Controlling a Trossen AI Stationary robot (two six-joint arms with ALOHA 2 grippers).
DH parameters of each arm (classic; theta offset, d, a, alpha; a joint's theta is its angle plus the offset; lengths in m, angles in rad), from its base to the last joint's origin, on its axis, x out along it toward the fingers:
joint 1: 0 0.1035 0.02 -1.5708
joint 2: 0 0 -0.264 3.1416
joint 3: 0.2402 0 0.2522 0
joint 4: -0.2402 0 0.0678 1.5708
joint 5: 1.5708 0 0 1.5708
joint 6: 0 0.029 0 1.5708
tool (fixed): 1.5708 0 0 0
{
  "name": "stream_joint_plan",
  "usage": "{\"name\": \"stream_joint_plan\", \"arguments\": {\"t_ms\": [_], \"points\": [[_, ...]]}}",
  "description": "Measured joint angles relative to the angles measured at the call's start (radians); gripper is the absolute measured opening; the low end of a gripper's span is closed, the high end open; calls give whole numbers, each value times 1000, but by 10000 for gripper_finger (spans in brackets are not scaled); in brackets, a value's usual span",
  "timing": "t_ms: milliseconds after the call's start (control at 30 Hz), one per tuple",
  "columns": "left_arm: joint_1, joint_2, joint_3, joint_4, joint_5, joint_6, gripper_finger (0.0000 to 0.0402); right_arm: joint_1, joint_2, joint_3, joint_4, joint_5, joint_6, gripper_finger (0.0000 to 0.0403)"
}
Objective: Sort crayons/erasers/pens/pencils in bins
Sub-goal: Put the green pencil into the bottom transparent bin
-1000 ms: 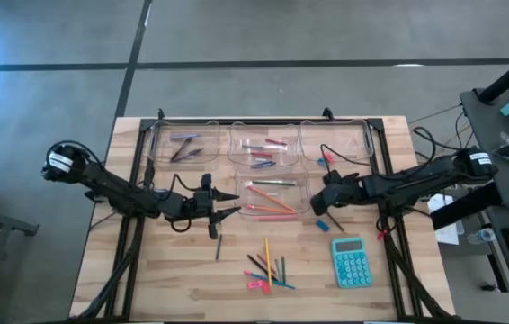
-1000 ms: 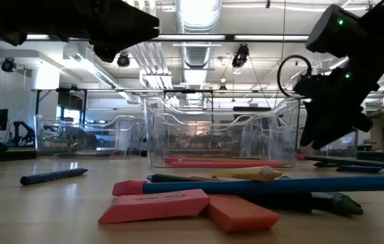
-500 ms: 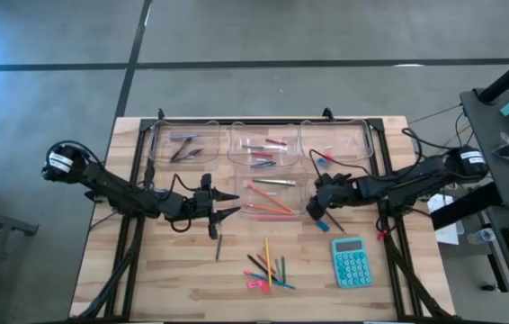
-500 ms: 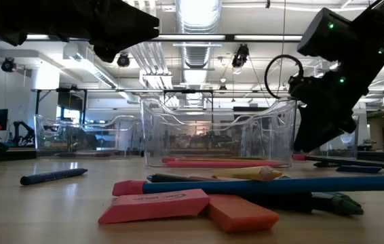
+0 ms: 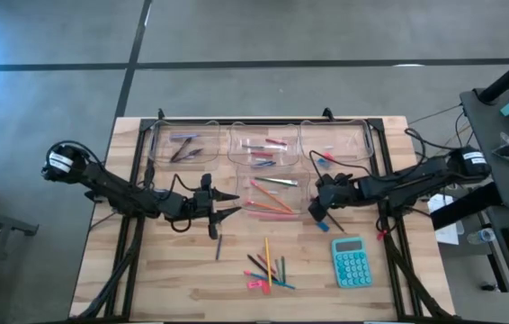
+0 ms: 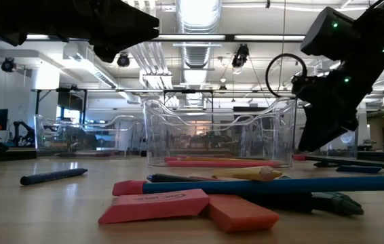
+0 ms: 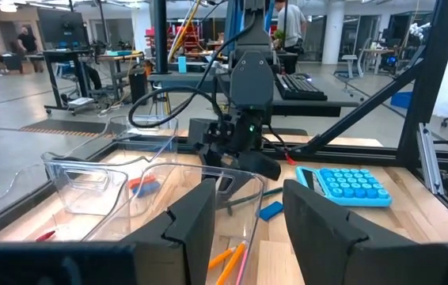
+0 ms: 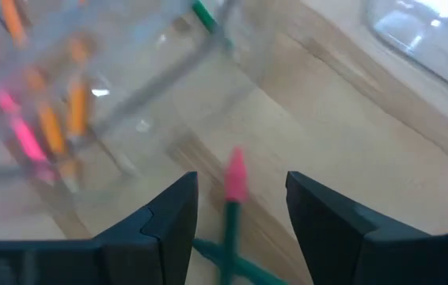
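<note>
Spanning the high view, the pale wooden table (image 5: pixel 156 288) carries four clear plastic rectangular bins (image 5: pixel 271 196): three in a back row, one in front holding long orange and pink pencils. Near the front edge lies a loose heap of coloured sticks (image 5: pixel 268 267), beside a teal calculator (image 5: pixel 351 261). The right pincer (image 5: pixel 319 212), jaws apart and empty, hovers over a pink-tipped green pencil (image 8: pixel 229 207) just beside the pencil bin; picking seems the step, calling for descent and closing. The left pincer (image 5: pixel 229 204), jaws apart, waits left of that bin.
</note>
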Motion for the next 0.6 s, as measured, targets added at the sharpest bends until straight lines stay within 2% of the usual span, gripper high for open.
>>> {"name": "stream_joint_plan", "arguments": {"t_ms": [267,367,467,600], "points": [[0,0,-1,0,0,0,134,53,-136,-10,-39,14,-129,183],[0,0,-1,0,0,0,134,106,-131,-28,-27,64,-179,183],[0,0,-1,0,0,0,134,137,-104,-51,-28,121,-163,183],[0,0,-1,0,0,0,134,142,-60,-81,48,134,-135,183]]}}
